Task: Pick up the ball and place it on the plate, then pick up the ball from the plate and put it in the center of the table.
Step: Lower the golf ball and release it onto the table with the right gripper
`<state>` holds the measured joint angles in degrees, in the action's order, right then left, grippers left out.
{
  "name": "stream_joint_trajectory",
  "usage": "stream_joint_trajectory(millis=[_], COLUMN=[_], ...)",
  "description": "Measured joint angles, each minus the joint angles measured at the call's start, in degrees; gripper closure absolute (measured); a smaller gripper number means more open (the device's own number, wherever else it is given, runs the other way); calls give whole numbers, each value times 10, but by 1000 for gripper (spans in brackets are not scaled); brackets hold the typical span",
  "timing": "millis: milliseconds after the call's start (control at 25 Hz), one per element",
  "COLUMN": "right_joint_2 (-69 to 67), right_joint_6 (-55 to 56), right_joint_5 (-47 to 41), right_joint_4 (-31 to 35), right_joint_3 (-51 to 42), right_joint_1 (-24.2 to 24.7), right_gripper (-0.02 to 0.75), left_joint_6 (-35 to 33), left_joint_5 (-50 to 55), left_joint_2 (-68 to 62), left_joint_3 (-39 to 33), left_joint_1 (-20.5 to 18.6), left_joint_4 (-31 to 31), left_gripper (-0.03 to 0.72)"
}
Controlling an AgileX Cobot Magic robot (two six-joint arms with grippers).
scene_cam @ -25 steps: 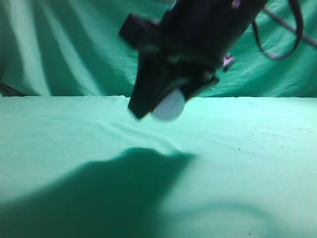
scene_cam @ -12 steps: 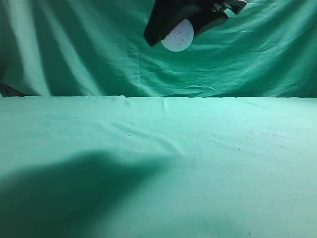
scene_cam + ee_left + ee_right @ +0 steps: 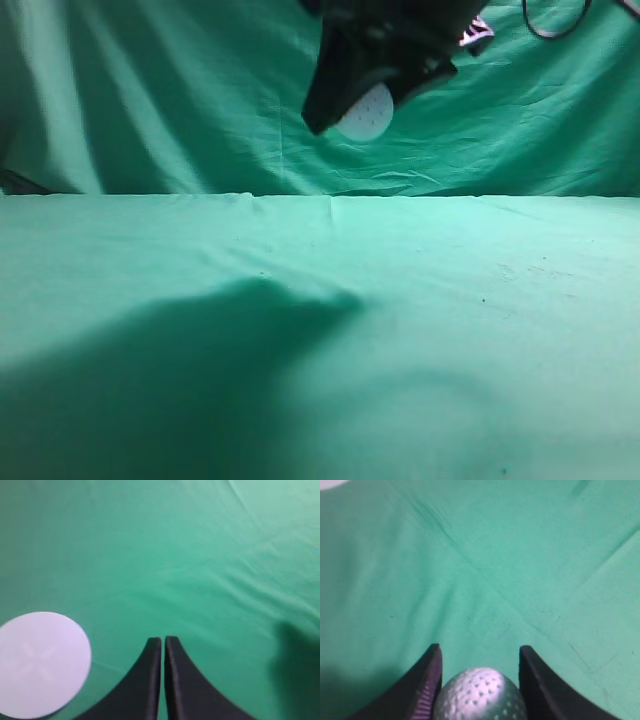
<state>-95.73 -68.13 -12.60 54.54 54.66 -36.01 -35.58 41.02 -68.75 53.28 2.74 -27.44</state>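
Note:
My right gripper (image 3: 362,112) is shut on a white dimpled ball (image 3: 366,112) and holds it high above the green table, near the top middle of the exterior view. In the right wrist view the ball (image 3: 480,695) sits between the two black fingers (image 3: 480,652). A white round plate (image 3: 41,664) lies flat on the cloth at the lower left of the left wrist view; a sliver of it shows at the top left corner of the right wrist view (image 3: 330,483). My left gripper (image 3: 163,640) is shut and empty, to the right of the plate and above the cloth.
A green cloth (image 3: 450,330) covers the table and hangs as a backdrop (image 3: 150,100) behind it. The arm's dark shadow (image 3: 170,390) lies on the cloth at lower left. Creases run across the cloth.
The right gripper rose with the ball from just above the table to near the top of the view, then came down a little. Its shadow on the cloth shifted.

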Motion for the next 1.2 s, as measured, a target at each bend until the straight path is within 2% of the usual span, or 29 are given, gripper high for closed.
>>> stream_joint_trajectory(millis=[160, 280, 440, 600, 800, 960, 1080, 1160, 1200], right_joint_2=[-37, -68, -107, -142, -162, -170, -170, -170, -170], right_joint_6=[-12, -12, -14, -14, -15, -15, -15, -17, -17], right_joint_5=[35, 41, 45, 51, 57, 54, 52, 51, 50], right_joint_4=[0, 4, 6, 6, 6, 6, 6, 6, 7], right_joint_3=[6, 22, 53, 74, 83, 83, 84, 87, 87], right_joint_1=[0, 0, 0, 0, 0, 0, 0, 0, 0], right_gripper=[416, 416, 416, 416, 416, 416, 257, 212, 228], left_joint_6=[115, 183, 234, 268, 278, 279, 279, 279, 279], left_joint_5=[6, -1, -11, -58, -91, -91, -91, -91, -91], left_joint_2=[13, 20, 26, 46, 77, 94, 102, 104, 104], left_joint_3=[-2, -2, -3, -35, -106, -114, -115, -115, -116], left_joint_1=[79, 115, 146, 157, 158, 158, 158, 158, 158], left_joint_4=[100, 150, 187, 206, 206, 206, 206, 206, 206], left_gripper=[688, 688, 688, 688, 688, 688, 688, 688, 688])
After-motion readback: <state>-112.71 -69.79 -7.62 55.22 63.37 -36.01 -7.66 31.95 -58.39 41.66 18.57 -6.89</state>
